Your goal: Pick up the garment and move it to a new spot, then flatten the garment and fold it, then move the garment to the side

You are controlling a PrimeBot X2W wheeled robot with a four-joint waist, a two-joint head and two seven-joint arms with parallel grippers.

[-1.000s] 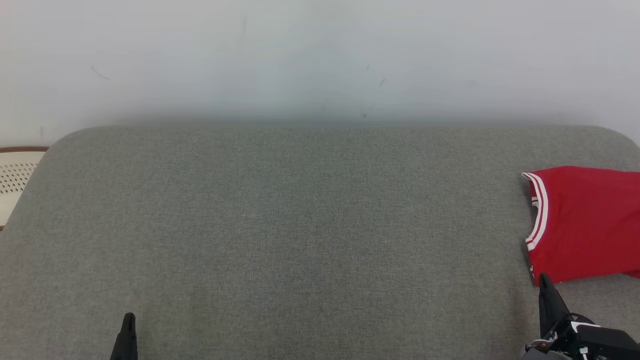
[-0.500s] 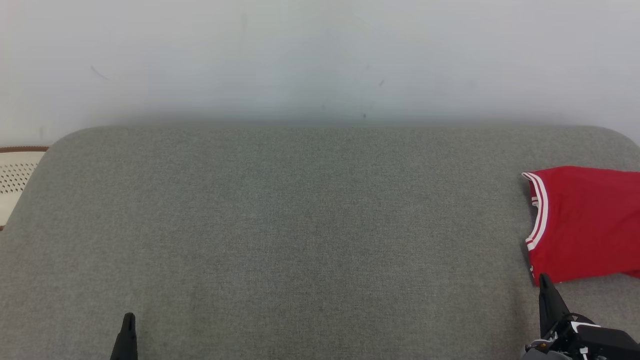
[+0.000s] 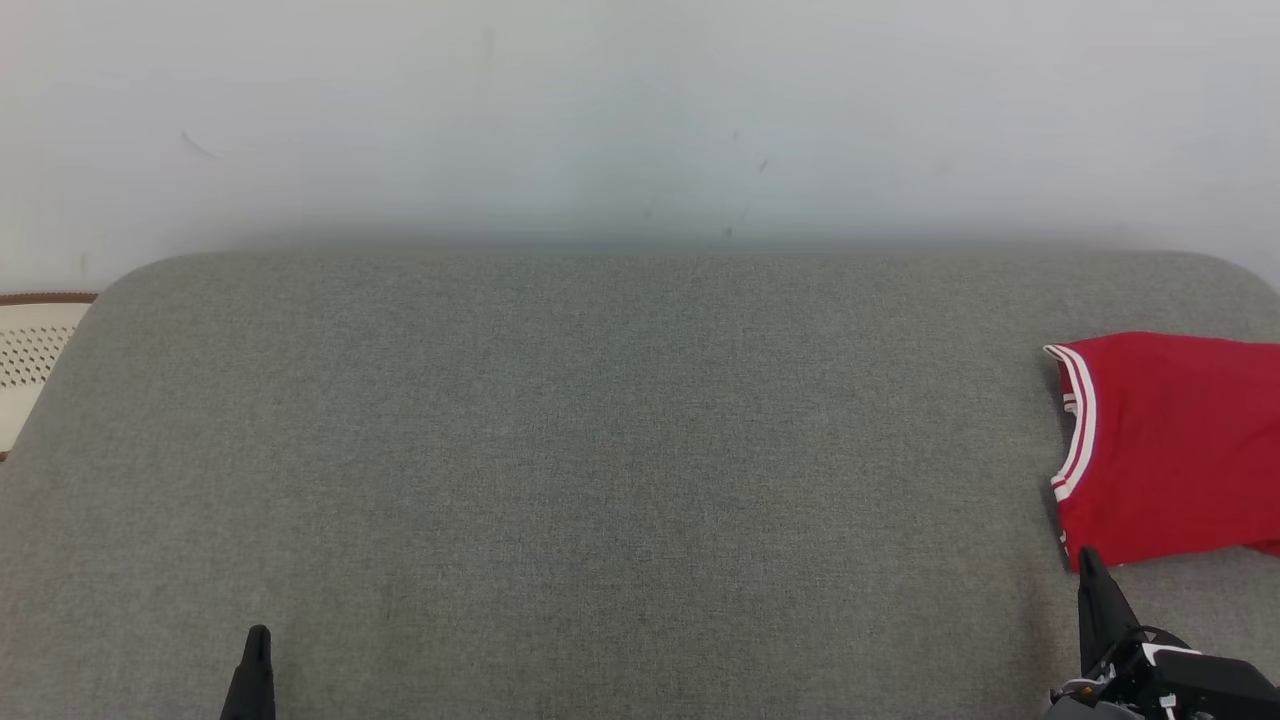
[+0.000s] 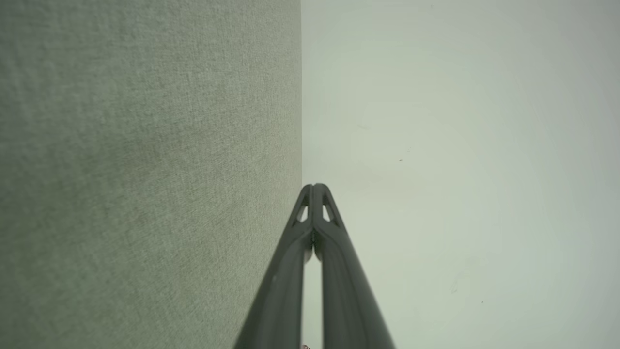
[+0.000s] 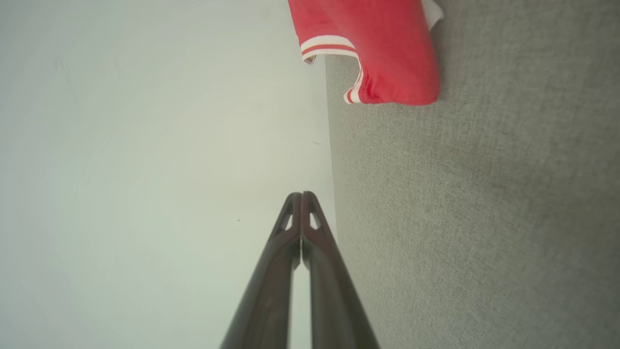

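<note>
Garment: the red garment (image 3: 1170,450) with white-striped trim lies at the far right of the grey surface (image 3: 600,450), running past the right edge of the head view. It looks compact and straight-edged, so I judge it folded.
Left gripper: your left gripper (image 4: 314,186) has its fingers pressed together and holds nothing. It sits low at the near left of the surface, well apart from the garment.
Right gripper: your right gripper (image 5: 301,195) also has its fingers pressed together, with nothing between them. In the head view its tip shows just below the garment's near corner. The right wrist view shows bare grey cloth between fingertips and garment, so they are apart.
Surroundings: a plain pale wall (image 3: 640,120) stands behind the surface. A pale perforated object (image 3: 30,350) sits beyond its left end.
Step in hand: I judge this the last one, moving the garment to the side, and it reads as done, with the middle of the surface bare and both arms free.
Next move: if you accept the placement, nothing more needs gripping, so keep both arms low and clear. If the fold needs tidying, spread the right fingers first, then reach forward for the near corner.
</note>
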